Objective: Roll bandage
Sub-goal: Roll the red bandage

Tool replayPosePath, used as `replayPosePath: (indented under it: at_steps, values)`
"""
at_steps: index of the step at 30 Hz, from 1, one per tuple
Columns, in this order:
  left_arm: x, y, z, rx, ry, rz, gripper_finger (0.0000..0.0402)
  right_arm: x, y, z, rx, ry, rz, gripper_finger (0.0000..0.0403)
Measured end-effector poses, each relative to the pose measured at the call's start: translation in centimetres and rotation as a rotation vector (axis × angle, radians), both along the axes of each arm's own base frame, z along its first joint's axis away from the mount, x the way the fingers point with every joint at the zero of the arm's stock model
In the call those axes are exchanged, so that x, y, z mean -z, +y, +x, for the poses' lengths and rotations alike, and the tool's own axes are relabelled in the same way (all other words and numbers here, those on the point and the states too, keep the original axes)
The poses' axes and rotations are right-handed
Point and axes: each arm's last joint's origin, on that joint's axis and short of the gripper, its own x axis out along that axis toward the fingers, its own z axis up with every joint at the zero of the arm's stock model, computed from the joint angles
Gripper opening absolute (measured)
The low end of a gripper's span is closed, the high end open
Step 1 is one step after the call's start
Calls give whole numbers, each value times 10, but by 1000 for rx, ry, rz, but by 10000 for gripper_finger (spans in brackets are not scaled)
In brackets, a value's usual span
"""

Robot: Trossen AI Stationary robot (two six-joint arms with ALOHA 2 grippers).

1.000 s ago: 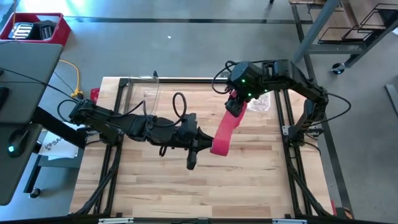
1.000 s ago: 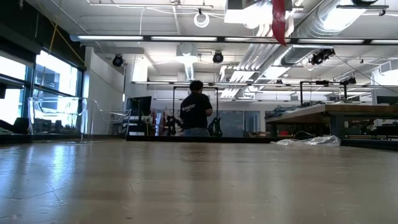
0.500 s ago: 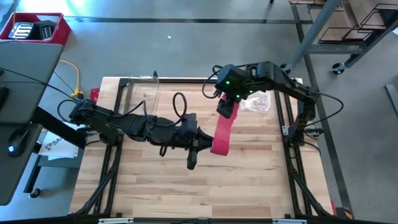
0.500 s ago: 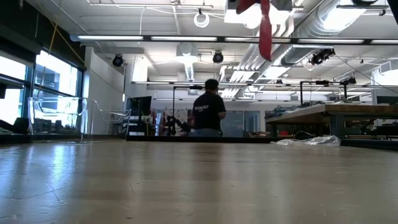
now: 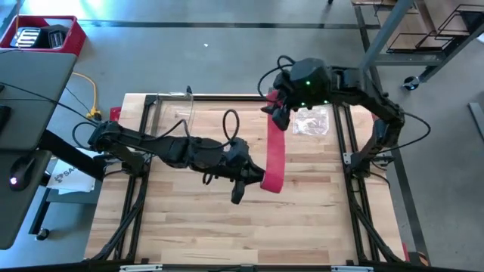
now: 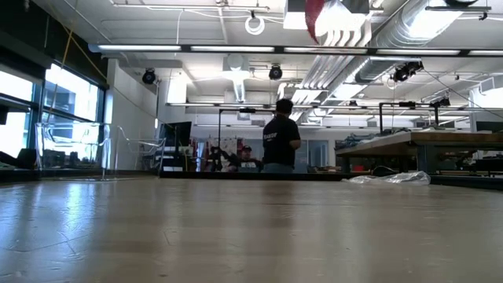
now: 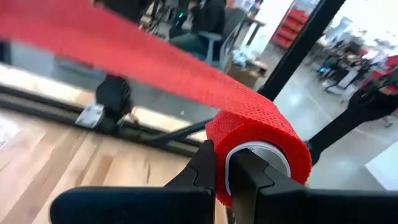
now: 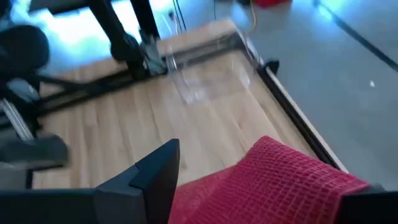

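Left hand (image 5: 253, 179) at the tabletop's (image 5: 189, 234) centre, closed narrow on the rolled end of the bandage (image 5: 274, 155), red wraps around a pale core and pinched between dark fingers (image 7: 208, 171) in the wrist view. Right hand (image 5: 278, 113) at about one o'clock from it, near the tabletop's far edge and raised, fingers (image 8: 149, 171) spread wide with the strip's free end lying between them; hard to tell whether actually clamped. Strip stretched taut from roll to right hand, well above the wood, with a clear bag (image 5: 310, 121) lying just beside at three o'clock of the right hand.
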Motion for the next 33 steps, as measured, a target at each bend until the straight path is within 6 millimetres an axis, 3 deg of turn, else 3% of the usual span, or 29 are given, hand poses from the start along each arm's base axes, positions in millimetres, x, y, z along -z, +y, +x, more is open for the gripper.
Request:
replayPosePath:
  at_steps: [9,18,33]
  values:
    - [8,0,8,41,16,-29,14,31,-23,-6,32,293,177,223]
    - [7,0,8,43,11,-39,14,44,-45,4,-48,325,229,247]
    - [6,0,8,33,1,-54,14,59,-49,23,-282,359,113,248]
